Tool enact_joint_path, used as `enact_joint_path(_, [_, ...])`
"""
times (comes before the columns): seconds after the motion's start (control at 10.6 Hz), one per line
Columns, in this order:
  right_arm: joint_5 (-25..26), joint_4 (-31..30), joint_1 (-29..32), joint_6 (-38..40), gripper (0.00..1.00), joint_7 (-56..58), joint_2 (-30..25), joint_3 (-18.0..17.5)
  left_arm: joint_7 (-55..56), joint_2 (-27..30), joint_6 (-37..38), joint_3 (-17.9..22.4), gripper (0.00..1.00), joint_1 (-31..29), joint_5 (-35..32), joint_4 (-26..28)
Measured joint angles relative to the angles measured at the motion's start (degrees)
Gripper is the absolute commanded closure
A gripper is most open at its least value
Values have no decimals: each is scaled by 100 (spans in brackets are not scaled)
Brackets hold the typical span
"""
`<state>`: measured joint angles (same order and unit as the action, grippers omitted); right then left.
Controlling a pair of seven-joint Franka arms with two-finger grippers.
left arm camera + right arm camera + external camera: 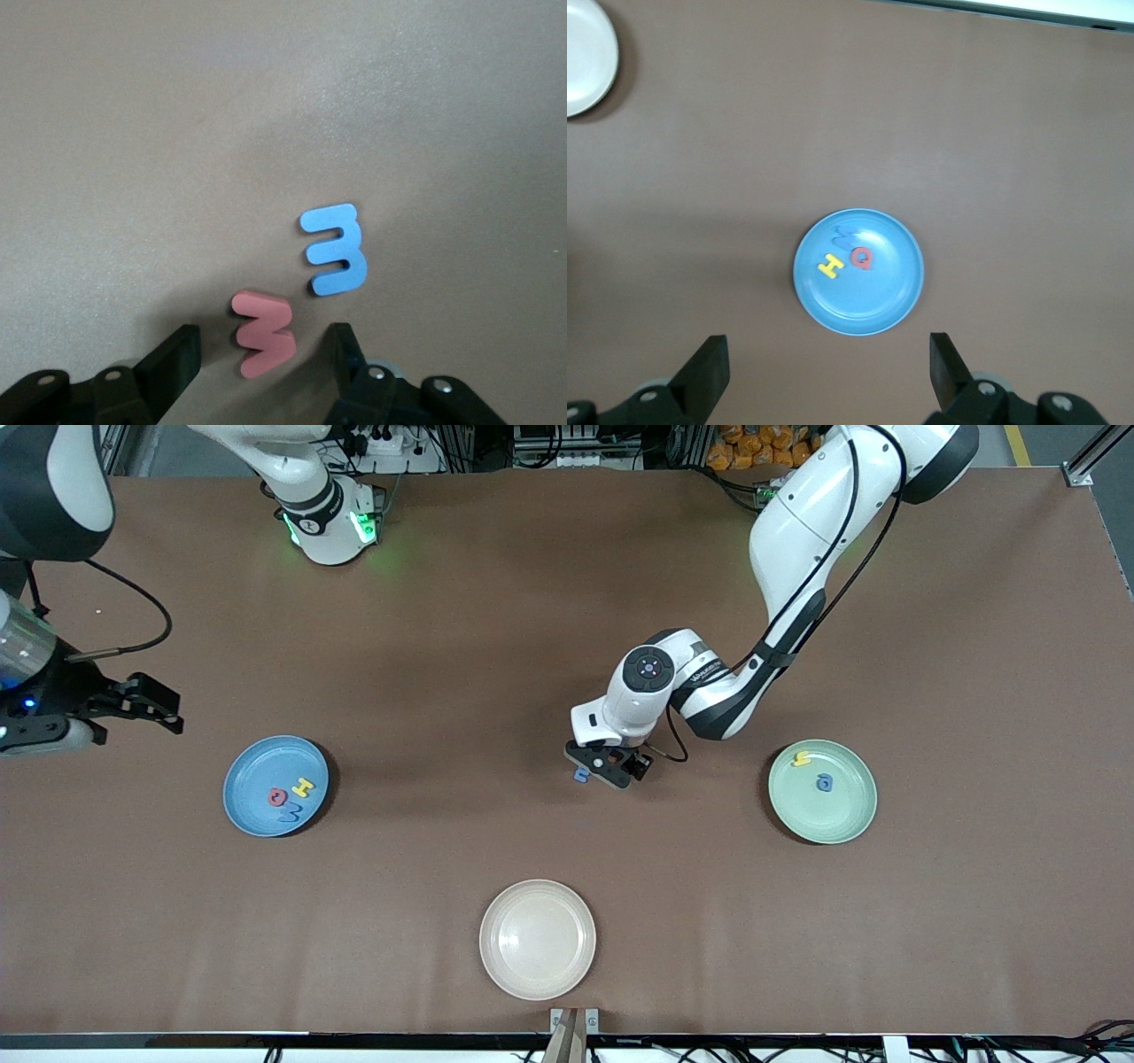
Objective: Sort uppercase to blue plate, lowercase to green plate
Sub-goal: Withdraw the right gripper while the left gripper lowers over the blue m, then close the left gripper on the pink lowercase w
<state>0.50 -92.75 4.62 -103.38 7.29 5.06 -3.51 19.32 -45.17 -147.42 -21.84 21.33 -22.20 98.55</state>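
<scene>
My left gripper (602, 766) is down at the table's middle, between the two plates. Its fingers (177, 359) stand open on either side of a small red lowercase m (264, 332), with a gap on each side. A blue lowercase m (337, 250) (580, 775) lies just beside it. The blue plate (244, 775) (877, 310) holds a red Q (277, 797), a yellow H (303, 786) and a blue W (291, 811). In the green plate (850, 815) lie a yellow h (802, 759) and a blue a (825, 782). My right gripper (164, 707) (828, 363) hangs open and empty, up over the table by the blue plate.
A cream-white plate (537, 939) (585, 57) with nothing in it sits near the table's front edge, nearer to the front camera than the left gripper. Bare brown table surrounds all three plates.
</scene>
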Motion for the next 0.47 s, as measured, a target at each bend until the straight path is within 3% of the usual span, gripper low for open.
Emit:
enact_joint_path(0.28, [-5,218,-32,39,0,16,-68,563,-26,-3,0,46,32,99,-65,-111])
enact_joint_path(0.47, [-16,221,-32,50,0,16,-71,708,-56,-4,0,106,35,187,-200,-134])
